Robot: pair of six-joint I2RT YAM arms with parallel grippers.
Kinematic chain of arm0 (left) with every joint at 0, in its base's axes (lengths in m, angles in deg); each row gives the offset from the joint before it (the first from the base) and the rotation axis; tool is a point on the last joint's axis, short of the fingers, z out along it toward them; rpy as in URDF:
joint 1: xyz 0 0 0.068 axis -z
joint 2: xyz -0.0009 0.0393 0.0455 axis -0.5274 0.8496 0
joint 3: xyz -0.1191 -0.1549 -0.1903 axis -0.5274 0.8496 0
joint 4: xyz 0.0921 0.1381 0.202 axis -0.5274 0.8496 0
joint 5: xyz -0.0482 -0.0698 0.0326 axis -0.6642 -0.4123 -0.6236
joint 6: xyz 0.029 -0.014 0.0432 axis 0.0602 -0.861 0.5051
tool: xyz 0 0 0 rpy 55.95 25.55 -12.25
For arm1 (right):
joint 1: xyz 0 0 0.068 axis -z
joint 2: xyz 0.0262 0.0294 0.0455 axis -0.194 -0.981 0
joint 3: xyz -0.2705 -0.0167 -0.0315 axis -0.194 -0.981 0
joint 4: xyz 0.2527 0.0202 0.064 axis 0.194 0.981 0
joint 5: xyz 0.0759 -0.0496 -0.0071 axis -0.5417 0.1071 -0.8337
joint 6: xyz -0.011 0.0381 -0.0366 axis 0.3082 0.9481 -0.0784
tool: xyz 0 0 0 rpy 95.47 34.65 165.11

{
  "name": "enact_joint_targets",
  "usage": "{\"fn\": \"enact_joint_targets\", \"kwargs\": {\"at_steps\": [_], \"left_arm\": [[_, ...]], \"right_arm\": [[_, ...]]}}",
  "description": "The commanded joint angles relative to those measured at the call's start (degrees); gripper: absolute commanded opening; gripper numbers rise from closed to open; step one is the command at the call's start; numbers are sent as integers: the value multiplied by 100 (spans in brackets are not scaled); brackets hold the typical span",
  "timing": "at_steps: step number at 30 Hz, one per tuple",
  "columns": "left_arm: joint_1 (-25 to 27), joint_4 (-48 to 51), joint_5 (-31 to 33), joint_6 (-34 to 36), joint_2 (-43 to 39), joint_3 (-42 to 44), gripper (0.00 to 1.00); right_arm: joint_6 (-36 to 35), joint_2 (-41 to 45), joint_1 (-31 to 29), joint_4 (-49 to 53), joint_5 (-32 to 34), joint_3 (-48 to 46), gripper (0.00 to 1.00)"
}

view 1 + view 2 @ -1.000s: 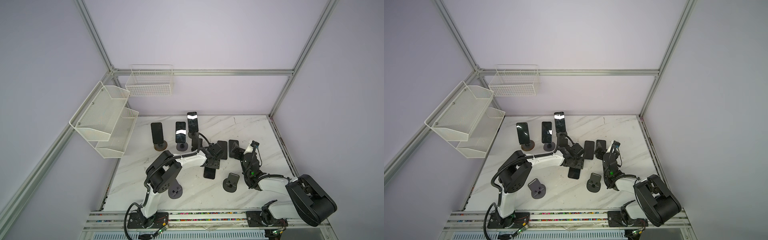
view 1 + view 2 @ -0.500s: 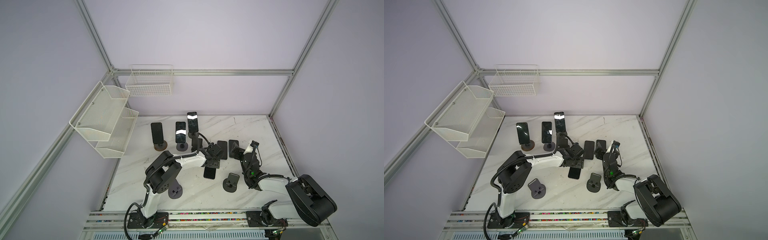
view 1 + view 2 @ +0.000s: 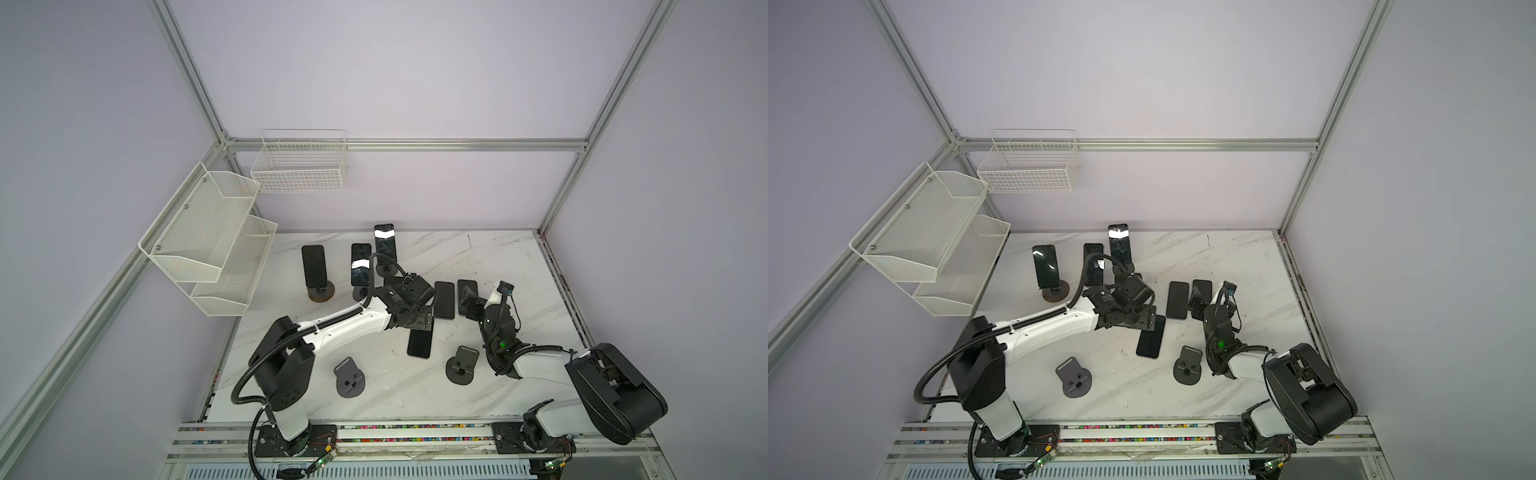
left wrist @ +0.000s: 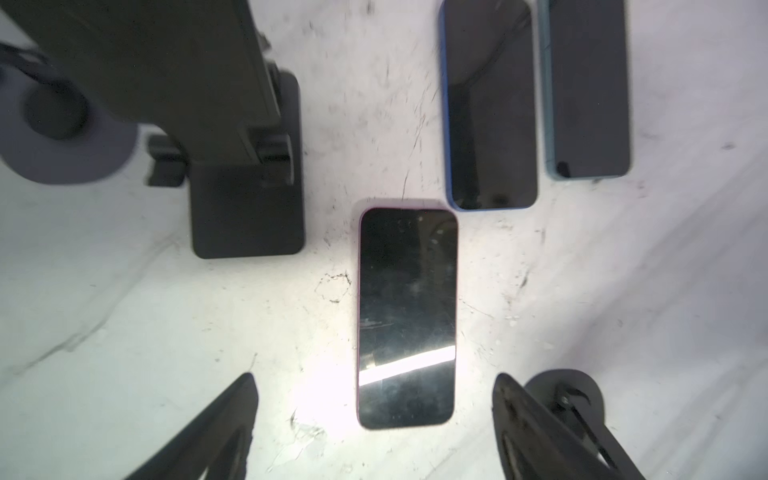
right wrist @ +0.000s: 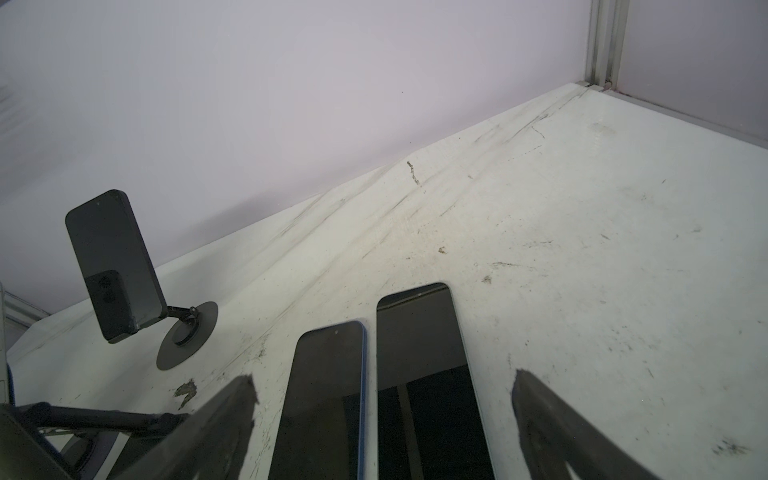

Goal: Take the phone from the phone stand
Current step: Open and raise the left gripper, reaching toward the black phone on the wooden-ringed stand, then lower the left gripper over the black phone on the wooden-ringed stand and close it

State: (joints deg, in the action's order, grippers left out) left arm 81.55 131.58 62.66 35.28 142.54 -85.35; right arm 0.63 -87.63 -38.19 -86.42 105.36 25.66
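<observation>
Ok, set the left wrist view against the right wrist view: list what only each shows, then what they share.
Only the left wrist view: a pink-edged phone lying flat between the open left fingers, untouched, and the square base of a stand. Only the right wrist view: the back wall, a corner post, a propped phone on its round-based stand, and the open right fingers. Both: the blue-edged phone and the neighbour phone lying flat, side by side, on the marble table.
</observation>
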Motion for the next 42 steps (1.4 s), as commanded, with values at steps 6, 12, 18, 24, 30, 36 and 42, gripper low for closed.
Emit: {"fn": "enact_joint_targets", "kwargs": {"at_steps": [6,12,18,24,30,36,42], "left_arm": [[-134,762,1237,436,-1656,-199,94],[-640,656,1359,741,-3083,693,99],[-1418,357,996,1634,-3801,992,99],[-2279,298,812,2117,-3567,724,100],[-3158,187,52,2377,-3281,619,100],[-3872,108,-405,2573,-2568,131,100],[-4482,-104,-964,2697,-1924,-176,100]], "right_arm": [[-371,-31,-7,-153,-672,131,97],[-90,651,50,2447,-865,1286,97],[-663,1169,50,3636,-669,2147,97],[-879,1334,55,2952,72,1529,97],[-1890,1420,-372,1923,900,937,96],[-1762,1076,-403,1282,636,809,97],[-1920,587,-411,1241,419,1096,97]]}}
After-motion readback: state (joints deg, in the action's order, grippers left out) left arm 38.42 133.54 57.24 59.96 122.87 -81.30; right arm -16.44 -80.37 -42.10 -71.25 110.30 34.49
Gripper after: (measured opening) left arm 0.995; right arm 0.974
